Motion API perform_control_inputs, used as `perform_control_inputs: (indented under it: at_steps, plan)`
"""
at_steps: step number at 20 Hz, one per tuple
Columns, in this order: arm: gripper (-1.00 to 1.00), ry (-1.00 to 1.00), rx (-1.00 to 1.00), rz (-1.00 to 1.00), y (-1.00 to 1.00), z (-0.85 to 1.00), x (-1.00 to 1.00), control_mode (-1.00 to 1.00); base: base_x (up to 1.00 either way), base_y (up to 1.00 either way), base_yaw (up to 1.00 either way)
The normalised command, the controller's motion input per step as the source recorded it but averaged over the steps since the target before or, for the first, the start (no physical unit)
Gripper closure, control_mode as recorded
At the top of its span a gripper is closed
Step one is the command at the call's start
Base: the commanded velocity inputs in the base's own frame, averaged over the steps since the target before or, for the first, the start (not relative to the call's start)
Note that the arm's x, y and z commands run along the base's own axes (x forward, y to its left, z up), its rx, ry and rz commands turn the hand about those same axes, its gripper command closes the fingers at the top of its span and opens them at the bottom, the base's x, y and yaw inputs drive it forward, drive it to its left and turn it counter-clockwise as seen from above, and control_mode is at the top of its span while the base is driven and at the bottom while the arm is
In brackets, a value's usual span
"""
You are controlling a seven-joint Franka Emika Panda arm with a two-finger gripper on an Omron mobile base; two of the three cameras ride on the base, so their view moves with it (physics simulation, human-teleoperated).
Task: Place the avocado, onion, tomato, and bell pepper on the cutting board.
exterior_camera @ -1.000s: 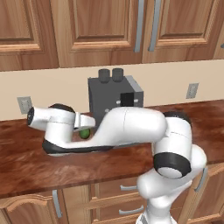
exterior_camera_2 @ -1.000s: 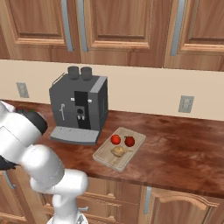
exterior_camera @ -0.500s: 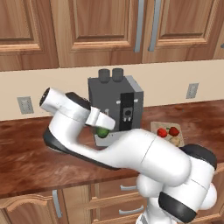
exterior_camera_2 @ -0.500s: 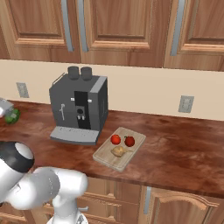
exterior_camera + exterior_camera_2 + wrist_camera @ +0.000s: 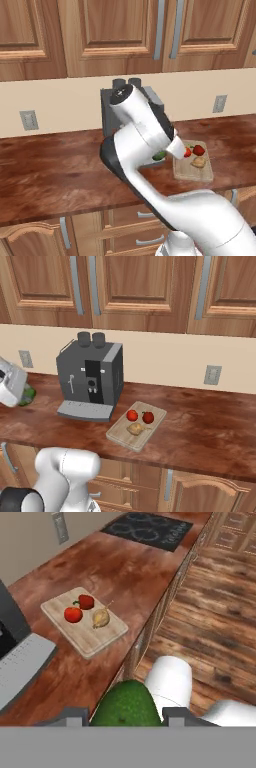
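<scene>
My gripper (image 5: 125, 714) is shut on the dark green avocado (image 5: 124, 704), which sits between the two fingertips, held above the counter's front edge. From the side, the avocado (image 5: 28, 396) hangs at the hand's tip, left of the coffee machine. In the left base view the avocado (image 5: 159, 156) is just left of the cutting board (image 5: 200, 174). The pale wooden cutting board (image 5: 85, 639) carries the tomato (image 5: 73, 614), the bell pepper (image 5: 87, 602) with its green stem, and the tan onion (image 5: 101, 618). These also appear as the tomato (image 5: 132, 415), bell pepper (image 5: 148, 417) and onion (image 5: 134, 429).
A grey coffee machine (image 5: 90, 378) stands on the dark counter (image 5: 200, 431) left of the board, its tray (image 5: 22, 662) close to the board's end. A black stovetop (image 5: 147, 529) lies farther along. Wall outlets (image 5: 212, 375) and upper cabinets line the back.
The arm has swung right along the counter with the avocado in its grip, from the far left to in front of the coffee machine, close to the board.
</scene>
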Motion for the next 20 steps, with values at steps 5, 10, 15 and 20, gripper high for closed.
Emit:
perform_control_inputs:
  at_steps: [5, 10, 15, 20]
  plan:
    - [1.0, -0.22, 0.31, 0.02, -1.0, 0.14, -0.51, -1.0, 0.0, 0.0, 0.0]
    - [1.0, -0.18, 0.31, 0.02, -1.0, 0.18, -0.33, -1.0, 0.0, 0.0, 0.0]
    - [1.0, -0.06, 0.23, 0.03, -0.73, 0.15, 0.06, -1.0, 0.0, 0.0, 0.0]
    - [1.0, 0.0, 0.15, 0.02, -0.3, 0.14, 0.26, -1.0, 0.0, 0.0, 0.0]
